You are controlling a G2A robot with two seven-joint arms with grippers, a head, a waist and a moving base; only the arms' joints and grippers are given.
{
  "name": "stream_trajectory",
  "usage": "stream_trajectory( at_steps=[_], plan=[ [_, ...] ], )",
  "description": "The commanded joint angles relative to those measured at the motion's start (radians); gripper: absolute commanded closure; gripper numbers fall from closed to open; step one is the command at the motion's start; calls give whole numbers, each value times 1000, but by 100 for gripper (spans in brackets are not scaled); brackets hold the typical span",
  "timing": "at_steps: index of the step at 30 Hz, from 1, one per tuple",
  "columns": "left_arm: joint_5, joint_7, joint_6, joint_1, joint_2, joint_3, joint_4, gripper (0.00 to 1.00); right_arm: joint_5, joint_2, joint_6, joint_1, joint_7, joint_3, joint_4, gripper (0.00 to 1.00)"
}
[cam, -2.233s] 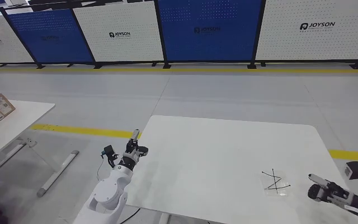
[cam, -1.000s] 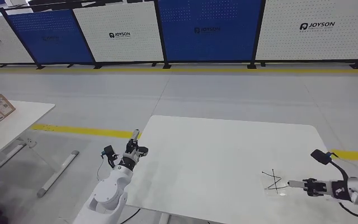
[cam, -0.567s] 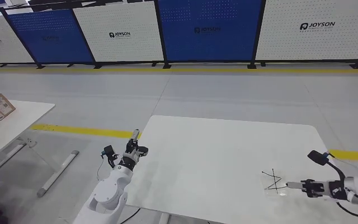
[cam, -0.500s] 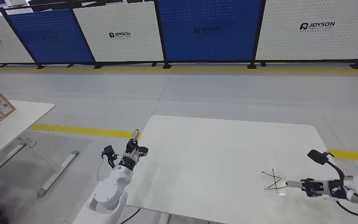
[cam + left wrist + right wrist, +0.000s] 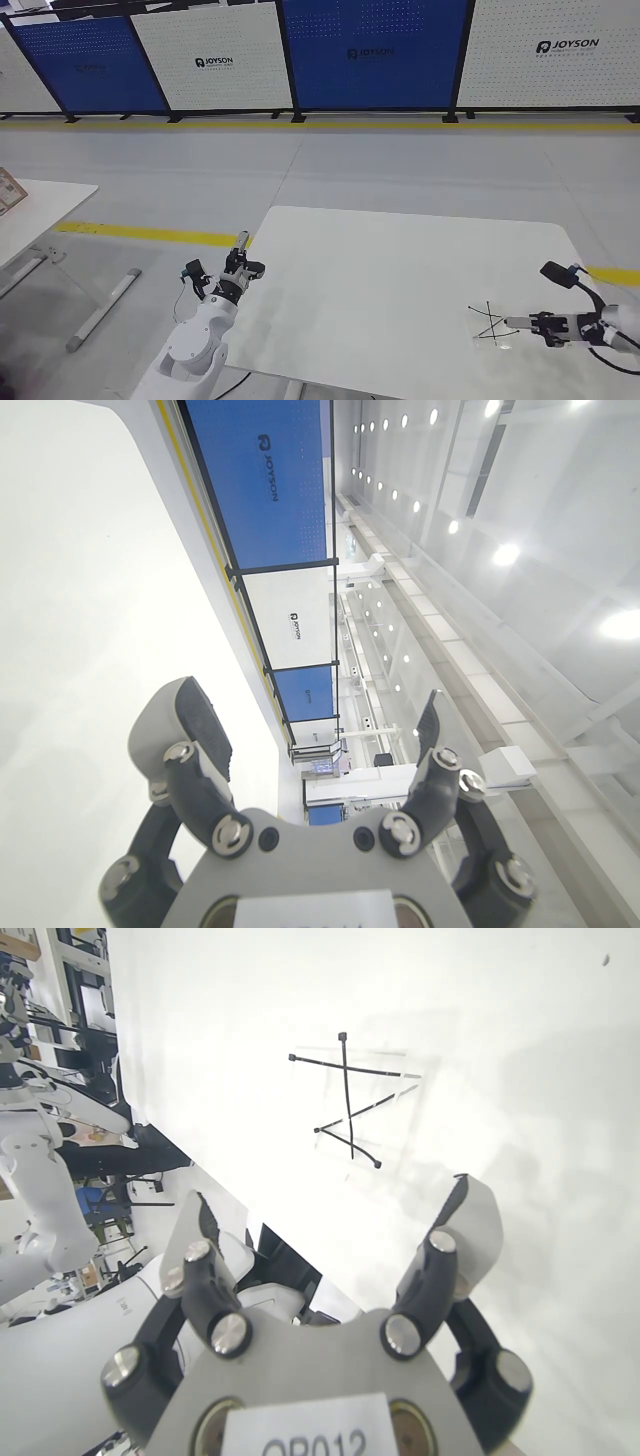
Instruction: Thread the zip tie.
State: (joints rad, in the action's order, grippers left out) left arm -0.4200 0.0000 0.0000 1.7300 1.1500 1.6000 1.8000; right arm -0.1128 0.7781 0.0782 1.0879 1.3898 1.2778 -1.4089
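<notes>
A white table (image 5: 400, 270) stands on a grey hall floor (image 5: 300, 160). Near the table's right front corner, black zip ties (image 5: 350, 1098) lie crossed, none looped. The right gripper (image 5: 332, 1198) hovers over that corner, jaws spread and empty. The left gripper (image 5: 315, 705) sits at the table's left edge, likewise released. Threading looks unstarted.

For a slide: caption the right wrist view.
Open right pincer hovers short of crossed black zip ties on white table.

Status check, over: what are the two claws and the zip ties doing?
Right gripper open, empty, just short of zip ties. Left gripper open, empty, at opposite table edge. Zip ties lie crossed, untouched. Nothing blocking.
</notes>
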Motion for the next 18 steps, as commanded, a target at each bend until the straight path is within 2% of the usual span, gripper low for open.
stream_trajectory(
  at_steps=[1, 2, 4, 5, 6, 10, 12, 18],
  plan=[
    [0, 0, 0, 0, 0, 0, 0, 0, 4, 3, -21, 5, -25, -7, 14, 0],
    [0, 0, 0, 0, 0, 0, 0, 0, -2, 5, -32, 4, -44, -16, 16, 5],
    [0, 0, 0, 0, 0, 0, 0, 0, -4, 6, -36, -1, -43, -26, 22, 28],
    [0, 0, 0, 0, 0, 0, 0, 0, -10, 7, -42, -7, -42, -29, 33, 45],
    [0, 0, 0, 0, 0, 0, 0, 0, -17, 7, -48, -11, -39, -32, 38, 53],
    [0, 0, 0, 0, 0, 0, 0, 0, -41, 7, -64, -21, -31, -45, 51, 62],
    [0, 0, 0, 0, 0, 0, 0, 0, -46, 7, -69, -24, -30, -51, 58, 70],
    [0, 0, 0, 0, 0, 0, 0, 0, -46, 6, -76, -27, -31, -52, 65, 81]
  ],
)
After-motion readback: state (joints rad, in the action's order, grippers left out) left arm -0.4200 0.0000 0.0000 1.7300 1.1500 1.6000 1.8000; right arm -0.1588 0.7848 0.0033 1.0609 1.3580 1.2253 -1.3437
